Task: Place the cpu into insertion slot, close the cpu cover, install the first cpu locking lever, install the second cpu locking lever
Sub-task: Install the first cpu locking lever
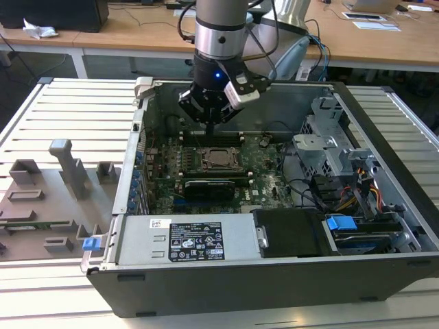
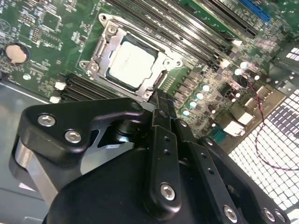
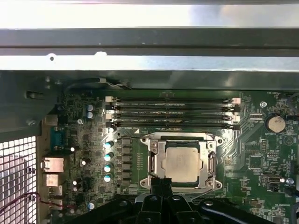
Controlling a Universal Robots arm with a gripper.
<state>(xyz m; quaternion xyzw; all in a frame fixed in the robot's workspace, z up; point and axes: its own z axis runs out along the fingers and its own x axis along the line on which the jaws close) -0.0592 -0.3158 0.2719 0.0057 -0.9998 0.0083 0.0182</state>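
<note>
Exterior view: the arm [image 1: 219, 31] reaches down into the open computer case [image 1: 274, 291] lying on the slatted table [image 1: 62, 116], and its jaws hang close above the insertion slot [image 1: 206, 162]. The jaws are pressed together with nothing between them. The cpu [image 1: 220, 159] sits flat in the insertion slot, silvery top up. Just beside the slot on one side run the long memory slots [image 1: 212, 139]. On the opposite side of the slot lies a long black card [image 1: 216, 185], and past that, well apart from the slot, a grey labelled box [image 1: 185, 240].

In both wrist views the cpu cover [image 3: 157, 161] lies flat on the slot, its grey frame around the chip, which shows through the square window. The tips of the jaws appear at the cover's edge; whether they touch it I cannot tell. Green motherboard [image 3: 243, 154] surrounds the slot, and a round coin battery [image 3: 276, 123] sits near the slot, apart from it.
</note>
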